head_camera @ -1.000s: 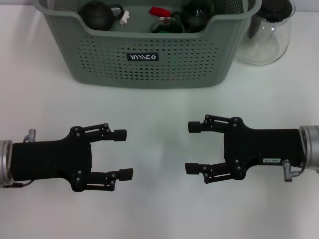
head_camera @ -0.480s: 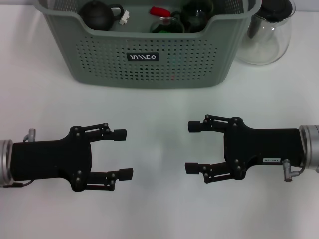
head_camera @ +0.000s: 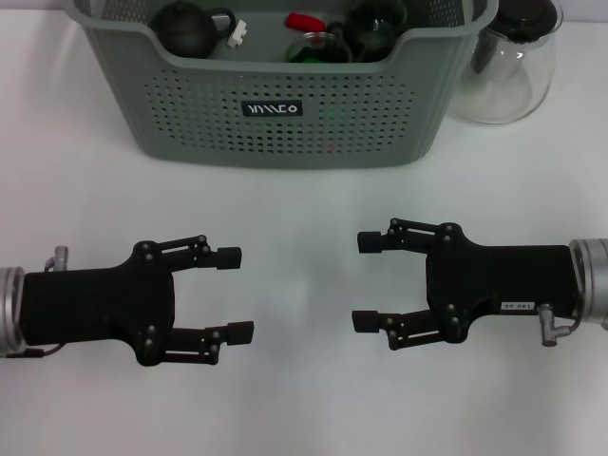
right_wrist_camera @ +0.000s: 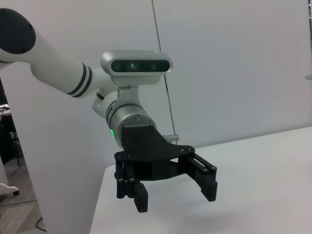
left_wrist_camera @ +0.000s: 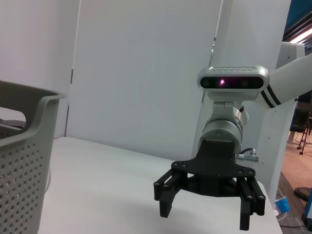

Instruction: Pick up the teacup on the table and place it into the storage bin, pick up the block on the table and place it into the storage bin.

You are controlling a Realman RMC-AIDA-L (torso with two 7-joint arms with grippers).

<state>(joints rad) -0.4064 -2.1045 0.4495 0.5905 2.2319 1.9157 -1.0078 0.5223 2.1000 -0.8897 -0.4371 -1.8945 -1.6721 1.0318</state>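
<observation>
Head view, near to far: left hand (head_camera: 236,294) and right hand (head_camera: 364,281) low over the bare bench (head_camera: 304,209), fingers spread, holding nothing, unmoved over the last second. Beyond, storage bin (head_camera: 275,109) already holding dark items, glass jug (head_camera: 508,62) beside it; no teacup or block visible on the bench, so probably finished.

The big grey-green plastic basket with holes (head_camera: 285,104) and the clear glass jug (head_camera: 508,66) are cut off up top.
</observation>
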